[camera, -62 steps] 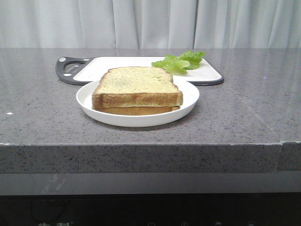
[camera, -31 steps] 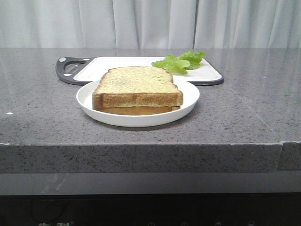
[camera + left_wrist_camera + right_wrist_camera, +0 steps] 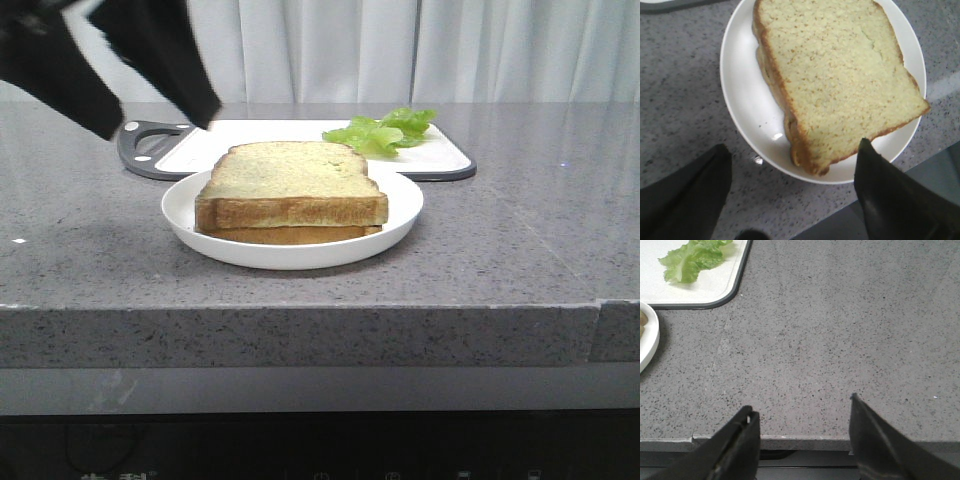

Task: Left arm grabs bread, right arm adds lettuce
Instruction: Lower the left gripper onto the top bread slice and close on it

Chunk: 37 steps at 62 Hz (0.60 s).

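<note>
The bread [image 3: 290, 180] is a thick pale slice with a brown crust, lying on a thinner tan slice [image 3: 290, 235] on a white plate [image 3: 400, 215]. The lettuce [image 3: 385, 130] rests on the far right end of a white cutting board [image 3: 270, 135]. My left gripper [image 3: 160, 125] is blurred at the upper left, open and above the table, left of the plate. In the left wrist view the left gripper [image 3: 793, 145] is open above the near corner of the bread [image 3: 840, 75]. My right gripper [image 3: 801, 404] is open over bare counter, with the lettuce [image 3: 692, 257] far ahead of it.
The cutting board has a dark rim and a grey handle [image 3: 150, 145] at its left end. The grey speckled counter ends at a front edge [image 3: 805, 440] just under the right fingers. The plate's rim [image 3: 647, 340] shows at the side of the right wrist view.
The left gripper has come into the front view at the upper left, blurred with motion; no arm showed there before. Bread, plate and lettuce have not moved.
</note>
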{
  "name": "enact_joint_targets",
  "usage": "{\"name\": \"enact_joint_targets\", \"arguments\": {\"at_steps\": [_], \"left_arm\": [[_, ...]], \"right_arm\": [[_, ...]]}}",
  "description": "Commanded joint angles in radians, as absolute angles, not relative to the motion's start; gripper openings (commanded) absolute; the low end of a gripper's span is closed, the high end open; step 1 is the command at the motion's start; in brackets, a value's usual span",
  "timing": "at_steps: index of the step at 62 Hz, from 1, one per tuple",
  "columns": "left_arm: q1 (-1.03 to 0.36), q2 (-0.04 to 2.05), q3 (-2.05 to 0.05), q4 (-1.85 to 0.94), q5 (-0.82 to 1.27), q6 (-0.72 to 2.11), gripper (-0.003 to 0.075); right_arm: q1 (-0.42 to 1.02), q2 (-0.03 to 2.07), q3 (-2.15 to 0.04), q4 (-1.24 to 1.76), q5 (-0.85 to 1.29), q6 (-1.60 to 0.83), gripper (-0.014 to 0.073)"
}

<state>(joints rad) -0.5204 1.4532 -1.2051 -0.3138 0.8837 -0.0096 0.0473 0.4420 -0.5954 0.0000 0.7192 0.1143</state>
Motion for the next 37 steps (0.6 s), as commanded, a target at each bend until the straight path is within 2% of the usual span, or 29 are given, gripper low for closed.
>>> {"name": "enact_joint_targets", "arguments": {"at_steps": [1, 37], "left_arm": [[-0.531, 1.492, -1.293, -0.383, 0.883, -0.023, 0.0512], [-0.531, 1.644, -1.376, -0.412, 0.875, -0.023, 0.0502]], "right_arm": [[0.039, 0.456, -0.63, -0.015, 0.653, 0.108, 0.0426], [0.039, 0.456, -0.63, -0.015, 0.653, 0.108, 0.0426]]}}
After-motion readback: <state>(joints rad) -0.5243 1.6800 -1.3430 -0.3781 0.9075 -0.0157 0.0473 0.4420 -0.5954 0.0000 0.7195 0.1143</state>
